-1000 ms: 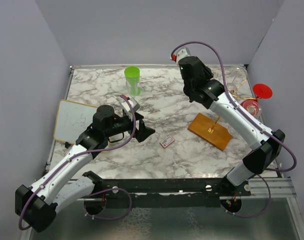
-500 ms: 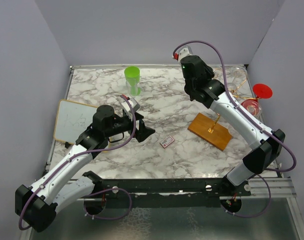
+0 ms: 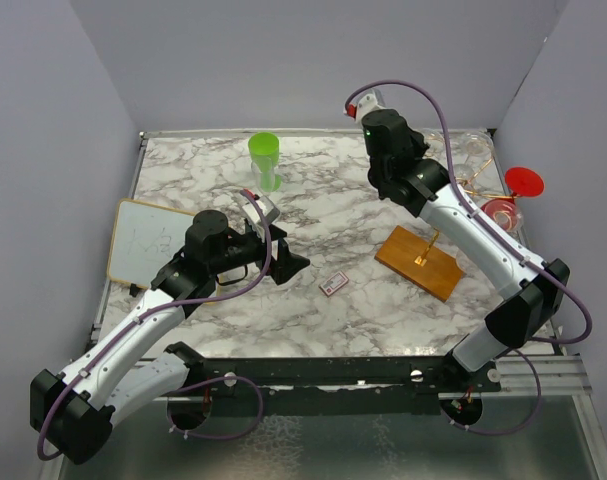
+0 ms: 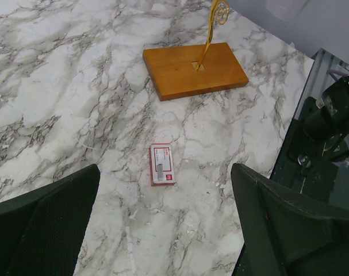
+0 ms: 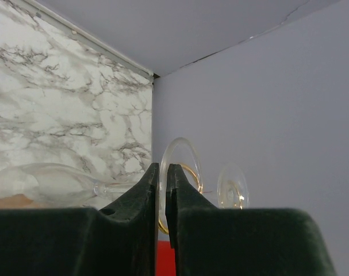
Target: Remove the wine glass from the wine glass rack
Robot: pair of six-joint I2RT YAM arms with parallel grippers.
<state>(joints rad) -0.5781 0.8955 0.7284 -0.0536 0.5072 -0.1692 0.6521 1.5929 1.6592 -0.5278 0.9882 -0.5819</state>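
1. The clear wine glass [image 5: 48,184] lay on its side up among the curled arms of the thin gold wire rack on a flat brown wooden base [image 3: 420,262]. Its bowl pointed out to one side and its round foot sat in at the wire. Judged not yet clear of the rack.
2. The right gripper [image 5: 161,167] was closed to a thin slit, and the foot's rim ran into that slit. It read as pinched on the foot, though the contact itself was hidden.
3. Handling, as I judged it: light, rigid, slick and brittle, with the thin stem the weak spot. A rim pinch gives little purchase, so the glass could pivot or slip. The stem just beside the foot looked the safer hold.
4. Tight side: a second clear glass [image 5: 231,187] hung just beside the foot. The grey wall [image 5: 277,115] stood close beyond the rack, and a red disc [image 3: 524,181] sat near it.
5. Open room: bare white marble table [image 3: 333,200] on the rack's side facing the green plastic cup [image 3: 264,158].
6. The left gripper [image 4: 165,172] was spread wide and held nothing. It hung over a small red card [image 4: 161,164], well apart from the rack.
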